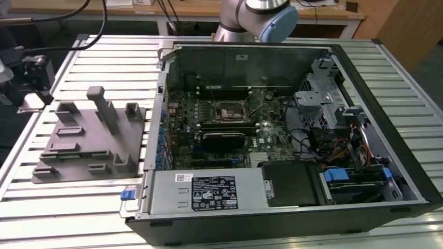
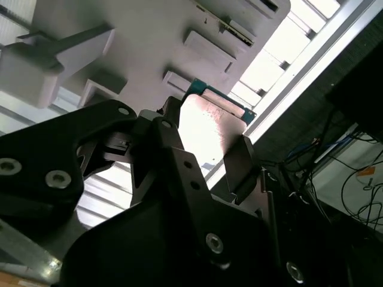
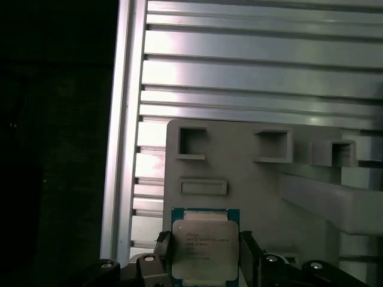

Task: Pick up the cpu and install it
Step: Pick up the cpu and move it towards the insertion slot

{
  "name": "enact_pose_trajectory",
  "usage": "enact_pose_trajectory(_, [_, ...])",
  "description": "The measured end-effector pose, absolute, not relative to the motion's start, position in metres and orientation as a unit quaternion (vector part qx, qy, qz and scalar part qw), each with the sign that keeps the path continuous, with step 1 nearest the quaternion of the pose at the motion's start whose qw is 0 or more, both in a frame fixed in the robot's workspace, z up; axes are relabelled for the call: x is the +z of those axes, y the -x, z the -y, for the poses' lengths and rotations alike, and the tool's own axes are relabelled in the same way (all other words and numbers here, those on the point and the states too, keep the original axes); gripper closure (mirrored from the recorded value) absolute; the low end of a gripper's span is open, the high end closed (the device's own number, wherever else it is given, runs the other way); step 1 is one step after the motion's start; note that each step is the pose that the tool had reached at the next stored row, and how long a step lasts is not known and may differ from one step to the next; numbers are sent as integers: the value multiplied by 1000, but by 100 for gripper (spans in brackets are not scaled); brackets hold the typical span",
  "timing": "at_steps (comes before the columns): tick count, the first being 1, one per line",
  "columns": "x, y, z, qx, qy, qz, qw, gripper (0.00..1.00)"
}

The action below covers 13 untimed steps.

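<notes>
Two black fingers (image 3: 163,242) found pressed against opposite edges of cpu (image 3: 205,251) in first wrist view. Logged gripper (image 3: 204,240) as narrow, clamped on the chip. Metal lid facing the camera, thin green rim around it.

Same hold confirmed in second wrist view: gripper (image 2: 200,143) closed around cpu (image 2: 209,125), lid glaring bright, green edge showing at the far side.

Placed cpu over the border of grey fixture block (image 3: 239,167), near one of its corners, close to the edge rail of slatted table (image 3: 257,72). The chip hangs clear of the block.

Noted several raised rectangular pockets on the block beyond the chip, and one long bar running off to the side.

Exterior view: found fixture block (image 1: 90,137) lying flat on slatted table (image 1: 69,207), just beside open computer case (image 1: 387,104), on the exterior view's left of it. Case on its side, interior facing up. Noted motherboard (image 1: 207,119) inside, with black-framed socket (image 1: 229,111) near its middle, well apart from the block. Noted power supply (image 1: 207,192) along the near wall of the case. Arm (image 1: 256,15) rising behind the case at the far edge of the table.
</notes>
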<state>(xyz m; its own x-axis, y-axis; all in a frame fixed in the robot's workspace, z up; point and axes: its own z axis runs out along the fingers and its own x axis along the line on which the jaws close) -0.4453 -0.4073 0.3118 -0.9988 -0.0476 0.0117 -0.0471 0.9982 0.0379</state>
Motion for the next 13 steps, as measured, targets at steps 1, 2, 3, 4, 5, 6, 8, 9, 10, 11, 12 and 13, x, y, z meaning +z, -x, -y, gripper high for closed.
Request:
enact_pose_trajectory(1, [316, 445, 407, -19, -24, 1000, 6, 46])
enact_pose_trajectory(2, [321, 445, 407, -19, -24, 1000, 6, 46])
enact_pose_trajectory(3, [325, 445, 407, -19, -24, 1000, 6, 46])
enact_pose_trajectory(4, [330, 445, 407, -19, -24, 1000, 6, 46])
enact_pose_trajectory(5, [335, 445, 407, -19, -24, 1000, 6, 46])
enact_pose_trajectory(6, [339, 445, 407, -19, -24, 1000, 6, 46])
enact_pose_trajectory(8, [348, 445, 407, -19, -24, 1000, 6, 46])
enact_pose_trajectory(9, [353, 445, 407, -19, -24, 1000, 6, 46])
enact_pose_trajectory(10, [357, 445, 407, -19, -24, 1000, 6, 46])
enact_pose_trajectory(11, [362, 445, 407, -19, -24, 1000, 6, 46])
enact_pose_trajectory(12, [366, 445, 407, -19, -24, 1000, 6, 46])
enact_pose_trajectory(13, [371, 445, 407, -19, -24, 1000, 6, 46])
